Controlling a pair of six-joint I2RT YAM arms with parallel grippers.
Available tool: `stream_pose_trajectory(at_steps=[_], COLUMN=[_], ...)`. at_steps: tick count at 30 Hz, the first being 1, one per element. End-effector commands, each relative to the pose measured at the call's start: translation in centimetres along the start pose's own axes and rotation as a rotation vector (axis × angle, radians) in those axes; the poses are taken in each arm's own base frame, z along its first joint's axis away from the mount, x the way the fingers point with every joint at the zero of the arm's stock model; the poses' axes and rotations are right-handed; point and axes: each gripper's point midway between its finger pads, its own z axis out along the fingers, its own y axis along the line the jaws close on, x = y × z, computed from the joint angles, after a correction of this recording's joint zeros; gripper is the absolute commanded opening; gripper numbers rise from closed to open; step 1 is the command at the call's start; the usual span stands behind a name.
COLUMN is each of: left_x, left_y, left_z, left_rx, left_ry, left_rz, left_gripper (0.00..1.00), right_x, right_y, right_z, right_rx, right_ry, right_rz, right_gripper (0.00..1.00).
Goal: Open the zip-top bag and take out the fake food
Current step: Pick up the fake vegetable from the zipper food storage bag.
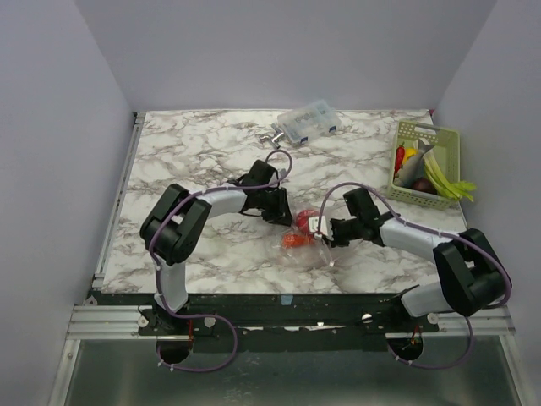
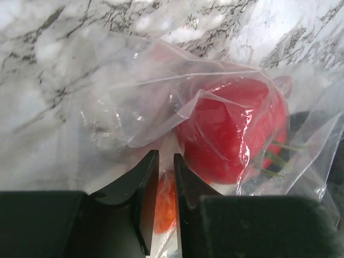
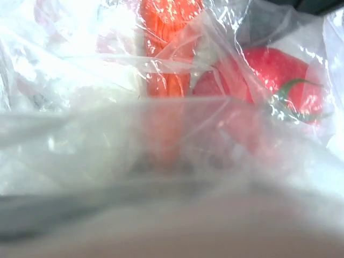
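Two main risks from here. First, losing hold of the zip-top bag (image 1: 306, 235): slick, crinkly film, easy to slip out of a light pinch. Lies on the table (image 1: 194, 152) well apart from the green basket (image 1: 429, 129), on its near side toward the arm bases, with a red piece (image 2: 231, 134) and an orange piece (image 3: 166, 54) of the fake food inside.

At the bag edge facing away from the basket, left pincer (image 2: 166, 156) closed to a thin slit; whether it is pinching a fold of film is hard to confirm through clear plastic. At the bag edge facing the basket, right pincer (image 1: 326, 230): cannot tell whether open or closed, with film pressed right over its wrist view and no fingers showing.

Second, pulling apart on plain film rather than at the bag's closing edge: likely to drag, lift or stretch the whole bag without opening it. Closing edge not clearly made out in any view, so no way to judge where the right hold sits.

Also worth guarding against: squeezing the red piece through the film, and a sudden release scattering both pieces across the table.
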Motion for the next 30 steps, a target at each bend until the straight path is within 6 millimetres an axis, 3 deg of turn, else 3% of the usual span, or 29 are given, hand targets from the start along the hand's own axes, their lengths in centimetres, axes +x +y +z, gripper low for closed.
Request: stream_pose_trajectory(at_steps=[1,6,12,16,26,30], left_x=[-1.0,-1.8,-2.2,-1.3,-0.6,-0.7], left_y=[-1.0,-1.0,-0.2,0.6,0.8,0.4], left_z=[-2.4,-4.6,-7.0,-8.0,-10.6,-11.9], left_rx=[0.036,0.035,-0.006,-0.033,-0.046,-0.041], left_ry=[-0.07,-0.127,-0.196,-0.216,-0.303,-0.354], left_rz=[0.015,0.032,0.052,0.066,0.122,0.156], left_gripper=[0.21,0.33,0.58,0.71,0.86,0.97], right_x=[0.1,-0.4,0.1,-0.2,-0.9,-0.6], right_y=[-0.3,0.0,0.6,1.0,1.7,2.0], right_z=[-1.7,-3.0,-4.4,-5.5,-7.8,-8.6], right_rx=[0.009,0.0,0.004,0.022,0.055,0.064], right_ry=[0.081,0.103,0.165,0.176,0.201,0.232], right_rz=[-0.045,-0.069,-0.07,-0.065,-0.056,-0.052], right_gripper=[0.17,0.17,0.17,0.17,0.17,0.17])
